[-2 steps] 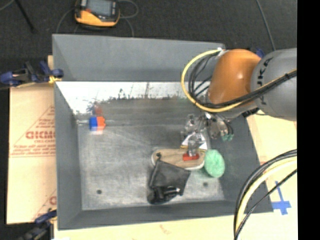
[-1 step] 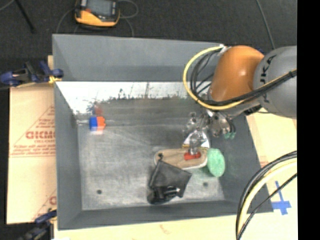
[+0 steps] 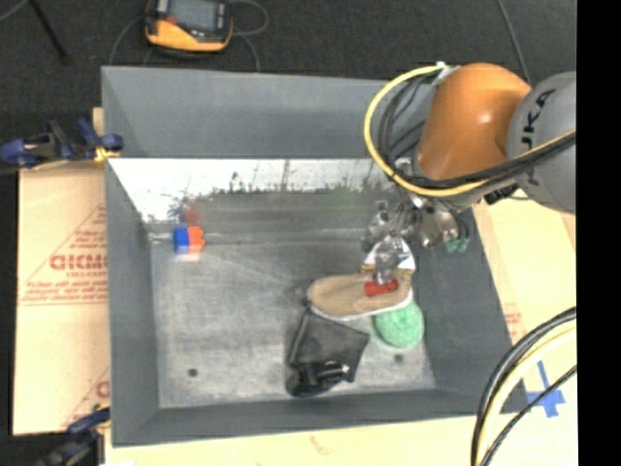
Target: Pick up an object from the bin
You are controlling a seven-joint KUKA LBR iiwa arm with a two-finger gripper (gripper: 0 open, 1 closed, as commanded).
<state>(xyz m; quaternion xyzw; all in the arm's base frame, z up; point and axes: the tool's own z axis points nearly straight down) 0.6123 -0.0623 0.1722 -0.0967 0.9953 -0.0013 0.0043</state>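
Fingers (image 3: 387, 270) of the gripper (image 3: 386, 280) sit at the right end of the tan shoe (image 3: 347, 298); open or shut, I cannot tell. It stretches away left, beside a green ball (image 3: 402, 326).

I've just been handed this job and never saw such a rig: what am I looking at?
One camera looks down into a grey metal bin from above, slightly from the side. The big machine on the right is a robot arm; its orange dome and cables are part of it. The tool at its end hangs low over a tan shoe-shaped thing right of the floor's middle. Close beside that lie a green rounded thing and a black thing; a small blue and orange block sits alone near the far left corner. Whether the tool grips anything I cannot tell.
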